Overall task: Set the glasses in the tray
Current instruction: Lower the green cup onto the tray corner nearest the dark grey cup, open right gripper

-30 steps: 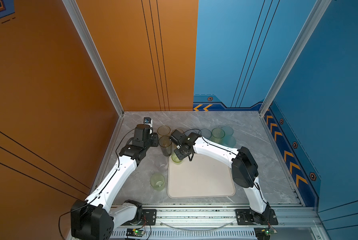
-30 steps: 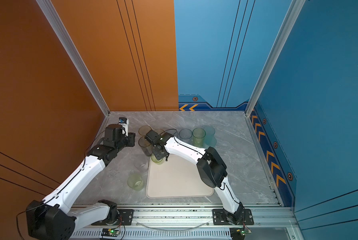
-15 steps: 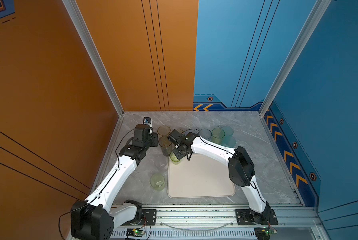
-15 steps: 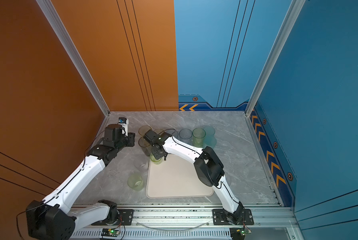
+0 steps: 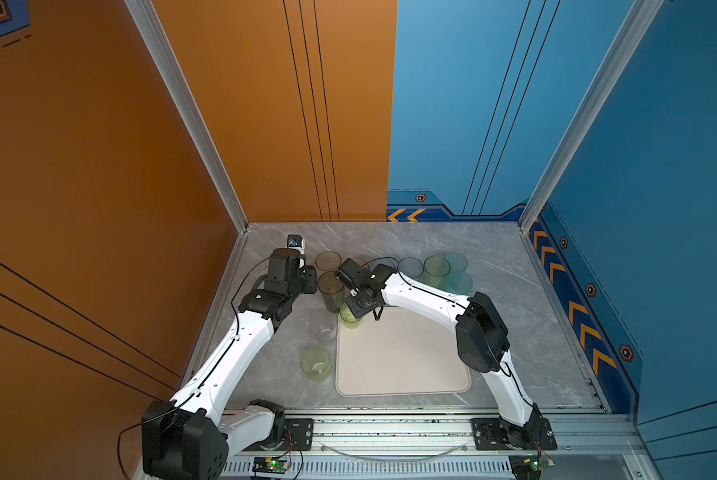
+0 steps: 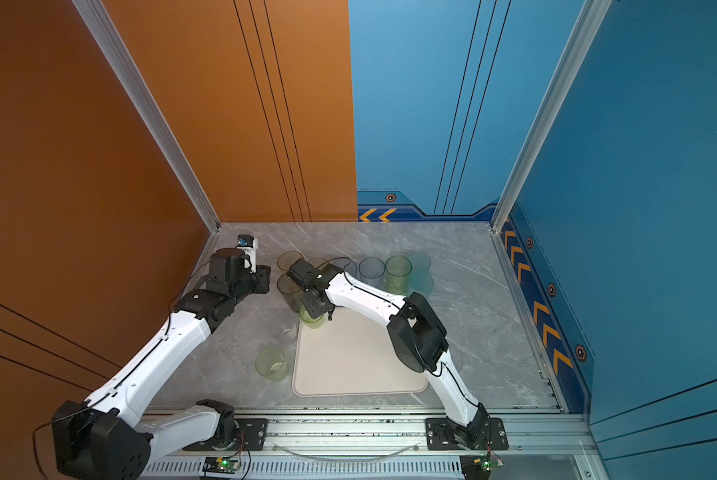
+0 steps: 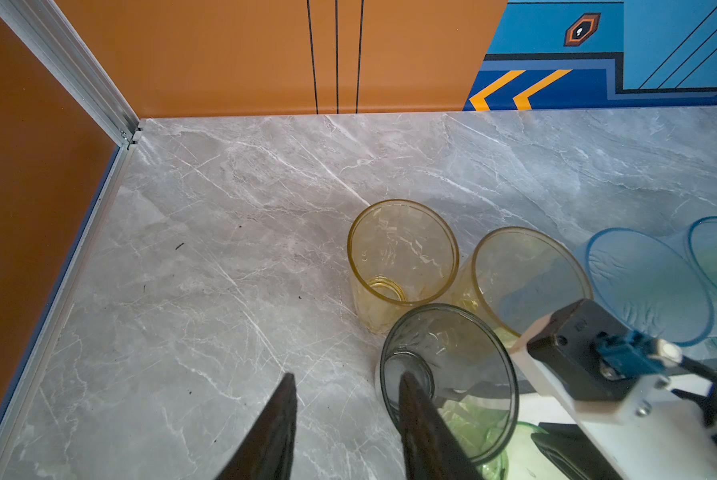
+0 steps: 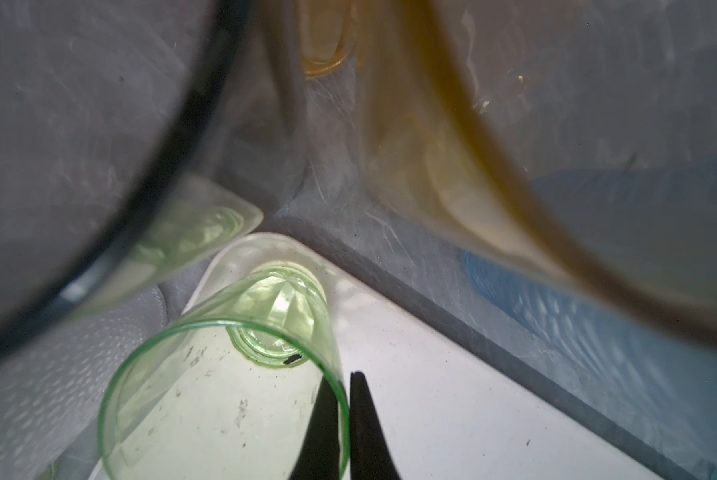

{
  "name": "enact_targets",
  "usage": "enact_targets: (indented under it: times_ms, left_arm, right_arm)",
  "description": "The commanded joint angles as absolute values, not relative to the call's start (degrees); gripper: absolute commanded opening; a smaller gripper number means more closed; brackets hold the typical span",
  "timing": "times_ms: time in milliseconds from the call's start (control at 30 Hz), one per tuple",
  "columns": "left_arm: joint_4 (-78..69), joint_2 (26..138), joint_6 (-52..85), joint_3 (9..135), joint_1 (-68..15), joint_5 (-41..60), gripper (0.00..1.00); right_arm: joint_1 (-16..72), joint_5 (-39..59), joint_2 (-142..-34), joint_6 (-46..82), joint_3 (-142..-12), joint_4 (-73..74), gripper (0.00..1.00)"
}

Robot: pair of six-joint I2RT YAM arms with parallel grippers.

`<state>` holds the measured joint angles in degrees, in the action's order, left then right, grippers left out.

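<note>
Right claw (image 8: 344,380) has edged left, pinched shut on green glass (image 8: 224,395) wall, at tray (image 5: 402,365) far-left corner; nearer tray floor bare. Left claw (image 7: 346,376) unmoved, half open, empty, beside smoky glass (image 7: 465,353). Beyond: far glasses (image 5: 436,270) crowd together; worktop (image 5: 494,257) open behind them.

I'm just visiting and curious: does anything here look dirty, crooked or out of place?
The green glass, pinched at its rim by the right gripper at a corner of the tray, shows dark specks and smudges. Nothing looks spilled or broken.
</note>
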<state>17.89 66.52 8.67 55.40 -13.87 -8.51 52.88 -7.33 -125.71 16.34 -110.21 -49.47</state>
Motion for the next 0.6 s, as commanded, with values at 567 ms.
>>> enact_targets:
  times_ms: [567]
  left_arm:
    - [20.82,64.91,9.05,55.46,-13.54,-9.74,0.40]
  right_arm:
    - [52.82,-6.77,-125.82,15.73,-111.09,-50.53,0.17]
